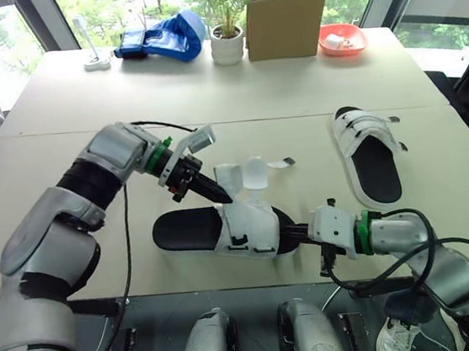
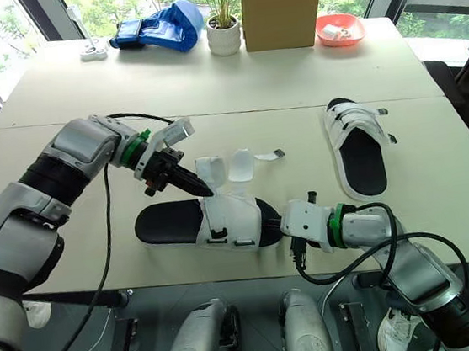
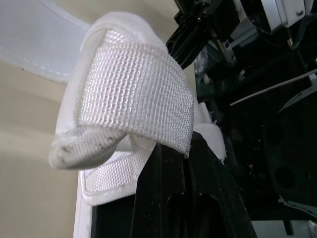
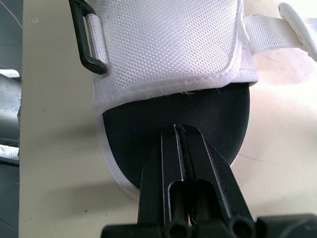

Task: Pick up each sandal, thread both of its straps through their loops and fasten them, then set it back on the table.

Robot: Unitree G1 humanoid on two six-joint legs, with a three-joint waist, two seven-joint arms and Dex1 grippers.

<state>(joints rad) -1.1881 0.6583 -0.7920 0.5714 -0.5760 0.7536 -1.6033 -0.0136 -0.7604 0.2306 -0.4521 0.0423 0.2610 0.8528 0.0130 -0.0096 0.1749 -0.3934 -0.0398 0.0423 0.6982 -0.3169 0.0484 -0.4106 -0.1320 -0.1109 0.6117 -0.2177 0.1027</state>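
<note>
R jaws rest closed on end of near sandal [image 1: 186, 230], lying flat at front edge of desk [image 1: 276, 94]; 2nd sandal [image 1: 370, 156] well apart, robot's right. L jaws closed, pinching raised white strap [image 1: 228, 174] above near sandal's midsection.

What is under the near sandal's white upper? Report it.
Black footbed shows at both ends of the near sandal, the right gripper resting on one. The stretch beneath the white upper is covered.
</note>
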